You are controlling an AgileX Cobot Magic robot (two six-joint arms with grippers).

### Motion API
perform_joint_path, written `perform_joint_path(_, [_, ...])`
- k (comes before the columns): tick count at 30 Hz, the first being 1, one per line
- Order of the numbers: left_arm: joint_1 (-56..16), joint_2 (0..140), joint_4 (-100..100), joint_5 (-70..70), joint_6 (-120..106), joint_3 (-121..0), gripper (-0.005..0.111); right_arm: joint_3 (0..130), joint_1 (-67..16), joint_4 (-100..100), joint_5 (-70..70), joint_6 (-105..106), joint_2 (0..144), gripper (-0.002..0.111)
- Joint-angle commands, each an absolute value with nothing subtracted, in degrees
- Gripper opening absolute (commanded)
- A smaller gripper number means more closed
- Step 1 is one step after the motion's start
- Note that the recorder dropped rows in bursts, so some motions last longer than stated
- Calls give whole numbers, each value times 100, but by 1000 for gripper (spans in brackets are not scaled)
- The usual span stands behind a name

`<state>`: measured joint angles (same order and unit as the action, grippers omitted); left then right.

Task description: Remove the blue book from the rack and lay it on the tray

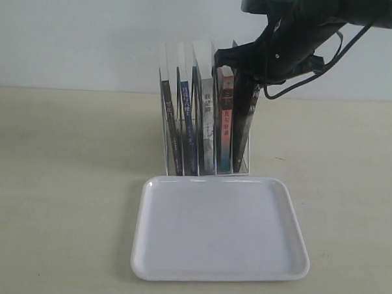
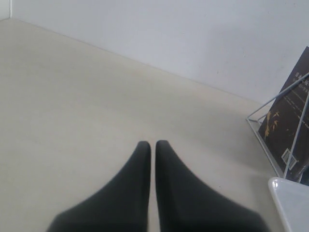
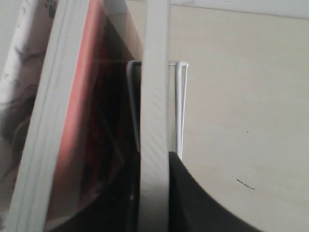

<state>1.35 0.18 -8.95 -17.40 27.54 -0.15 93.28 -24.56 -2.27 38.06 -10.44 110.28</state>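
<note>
The rack point(image 1: 167, 80) stands upright behind the white tray point(image 1: 146, 249) and holds several books. The gripped book point(image 1: 244, 133) is the rightmost one and looks very dark here. My right gripper point(image 1: 242, 75) reaches down from above and is shut on its top edge. In the right wrist view its pale page edge point(image 3: 154, 96) sits tight between the two dark fingers of the right gripper point(image 3: 154, 162), with a rack wire point(image 3: 180, 106) just beside. The left gripper point(image 2: 152, 144) is shut on nothing, low over bare table, left of the rack.
The red-spined book point(image 1: 225, 122) stands directly next to the gripped one, its red cover point(image 3: 87, 111) close to my finger. A pale book point(image 1: 207, 121), a bright blue-spined book point(image 1: 185, 117) and a black book point(image 2: 289, 111) fill the other slots. The tray corner point(image 2: 287, 198) lies well to the right of the left gripper.
</note>
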Motion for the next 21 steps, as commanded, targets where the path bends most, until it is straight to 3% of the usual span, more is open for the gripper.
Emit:
perform_joint_path(1, [149, 0, -898, -1669, 2729, 0, 4, 9964, -2454, -142, 4150, -1044, 10786, 0])
perform_joint_path(7, [149, 0, -898, -1669, 2729, 0, 4, 10633, -2454, -51, 4755, -1044, 10786, 0])
perform_joint_path(21, [149, 0, -898, -1669, 2729, 0, 4, 10645, -2454, 0, 4929, -1003, 10786, 0])
